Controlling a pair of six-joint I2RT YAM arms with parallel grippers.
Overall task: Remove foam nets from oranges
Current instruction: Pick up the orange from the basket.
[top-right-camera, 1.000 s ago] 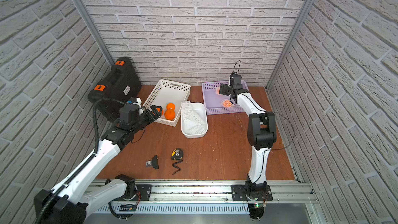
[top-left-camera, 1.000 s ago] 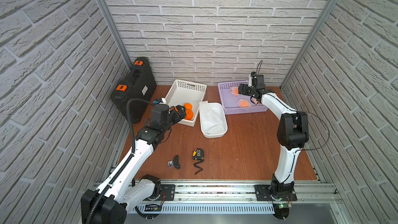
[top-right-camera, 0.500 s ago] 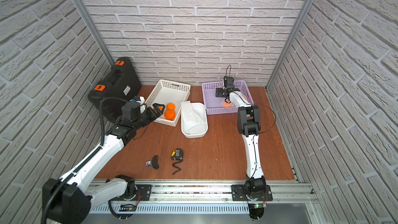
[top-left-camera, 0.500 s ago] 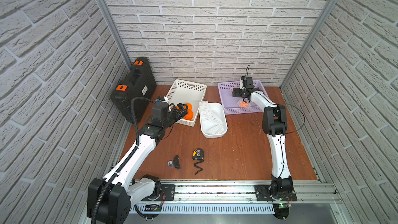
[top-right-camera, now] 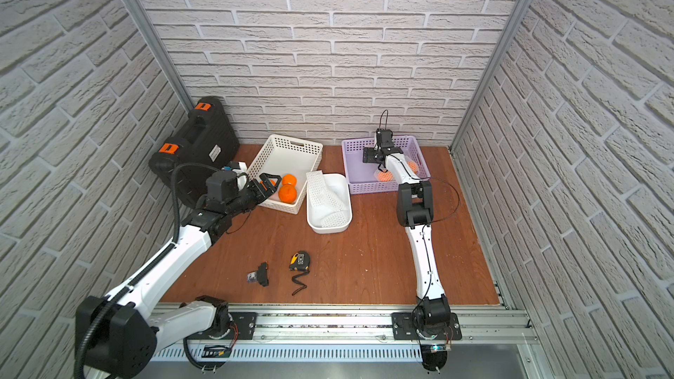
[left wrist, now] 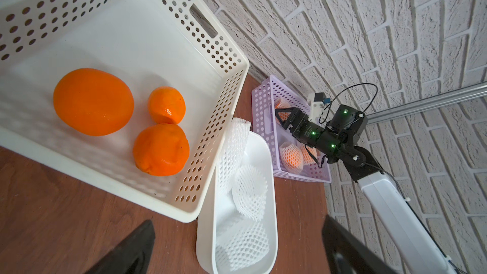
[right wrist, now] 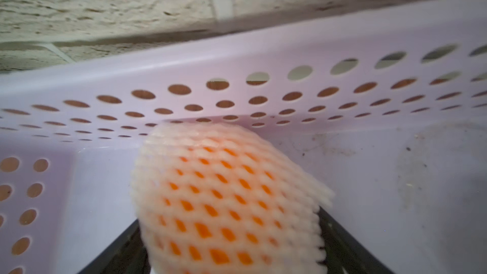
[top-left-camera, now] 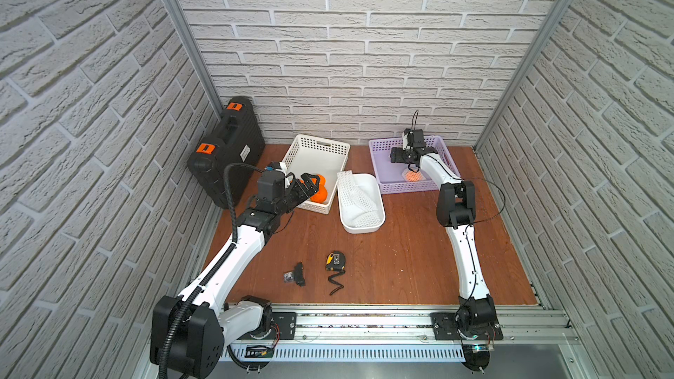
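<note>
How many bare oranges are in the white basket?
3, all in the white basket: the big orange, the small orange beside it, and the third orange by the side wall. None seems hidden.

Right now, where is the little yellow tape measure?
In both top views the tape measure lies on the wooden table near its front edge, just right of a small black part and in front of the white tub.

top views: overhead, same whole table (top-left-camera: 401, 249) | left wrist: above white basket (left wrist: 208, 138) | right wrist: inside purple basket (right wrist: 237, 56)
</note>
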